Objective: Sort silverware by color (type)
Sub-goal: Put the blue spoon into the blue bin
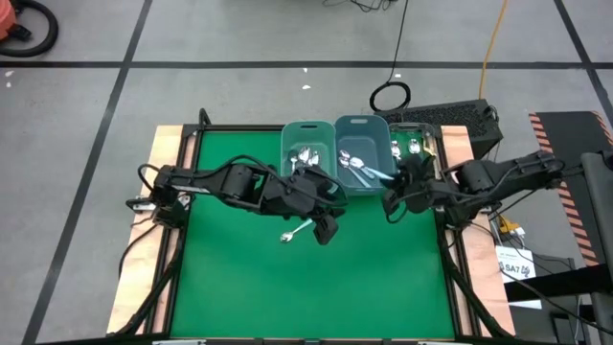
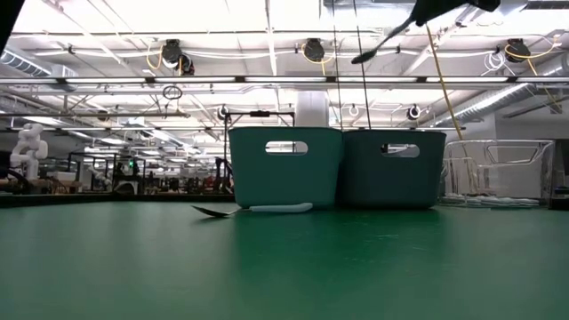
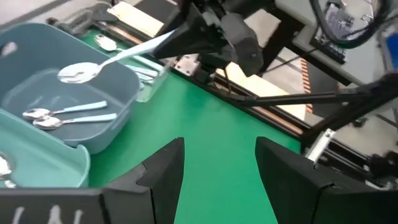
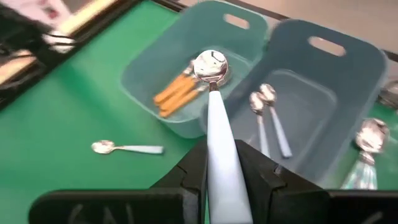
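Note:
My right gripper is shut on a spoon with a light-blue handle, which it carries in the air over the two teal bins. The left bin holds orange-handled spoons. The right bin holds two light-blue spoons. Another light-blue spoon lies flat on the green mat in front of the bins. My left gripper hovers open above the mat, beside that spoon, with nothing between its fingers. My right gripper pinches the spoon's light-blue handle between its two fingers, at the end away from the bowl. The fingers slant down from the table's right side and lie along the handle. The spoon sticks out ahead of them, its bowl foremost, lifted clear above the bins.
A clear tray with green-handled spoons stands to the right of the bins at the far edge. The green mat has open room toward the near edge. A wooden border and a black frame run around the mat.

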You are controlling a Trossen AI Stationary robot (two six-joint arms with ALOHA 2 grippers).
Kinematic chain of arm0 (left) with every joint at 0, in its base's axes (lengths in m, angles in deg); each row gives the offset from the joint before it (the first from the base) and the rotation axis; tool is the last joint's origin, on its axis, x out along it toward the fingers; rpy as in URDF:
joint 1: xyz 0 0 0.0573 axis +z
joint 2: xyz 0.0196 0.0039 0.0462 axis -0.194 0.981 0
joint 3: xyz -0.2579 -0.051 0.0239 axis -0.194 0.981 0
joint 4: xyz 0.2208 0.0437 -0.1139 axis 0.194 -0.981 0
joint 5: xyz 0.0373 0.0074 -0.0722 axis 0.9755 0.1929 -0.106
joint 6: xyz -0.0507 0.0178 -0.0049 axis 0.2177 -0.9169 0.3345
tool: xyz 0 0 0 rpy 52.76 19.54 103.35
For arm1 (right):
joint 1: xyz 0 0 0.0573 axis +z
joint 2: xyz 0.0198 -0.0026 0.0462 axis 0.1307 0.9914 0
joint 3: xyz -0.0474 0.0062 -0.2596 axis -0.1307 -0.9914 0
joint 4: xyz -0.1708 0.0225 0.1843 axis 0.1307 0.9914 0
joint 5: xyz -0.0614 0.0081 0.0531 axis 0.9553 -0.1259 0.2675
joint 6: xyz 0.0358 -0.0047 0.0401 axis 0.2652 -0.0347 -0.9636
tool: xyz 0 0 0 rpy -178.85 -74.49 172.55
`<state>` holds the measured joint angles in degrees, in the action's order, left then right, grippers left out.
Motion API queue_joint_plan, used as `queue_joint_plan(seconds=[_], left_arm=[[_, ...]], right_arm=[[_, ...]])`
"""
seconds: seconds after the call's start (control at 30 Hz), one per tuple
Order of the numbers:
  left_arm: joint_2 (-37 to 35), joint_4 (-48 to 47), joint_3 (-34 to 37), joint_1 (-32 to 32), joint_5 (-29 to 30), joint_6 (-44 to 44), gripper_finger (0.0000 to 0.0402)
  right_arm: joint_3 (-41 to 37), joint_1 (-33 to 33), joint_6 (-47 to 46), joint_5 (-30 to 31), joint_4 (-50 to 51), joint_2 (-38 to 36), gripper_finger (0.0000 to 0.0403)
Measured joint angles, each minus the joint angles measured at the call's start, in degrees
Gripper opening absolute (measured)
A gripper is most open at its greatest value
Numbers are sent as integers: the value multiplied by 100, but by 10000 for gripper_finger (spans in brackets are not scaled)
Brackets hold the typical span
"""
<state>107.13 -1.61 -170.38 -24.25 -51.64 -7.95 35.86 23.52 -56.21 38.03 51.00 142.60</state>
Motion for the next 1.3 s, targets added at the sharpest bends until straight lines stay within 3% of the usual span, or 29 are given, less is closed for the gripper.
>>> queue_joint_plan(seconds=[0.5,0.83,1.3], left_arm=[[55,-332,4,161,246,-182,204],[96,-366,4,186,247,-286,204],[96,-810,4,184,439,-219,204]], right_arm=[[0,-1358,127,112,571,24,52],[-2,-2387,878,60,-106,451,53],[-2,-3916,2600,-2022,-761,1714,57]])
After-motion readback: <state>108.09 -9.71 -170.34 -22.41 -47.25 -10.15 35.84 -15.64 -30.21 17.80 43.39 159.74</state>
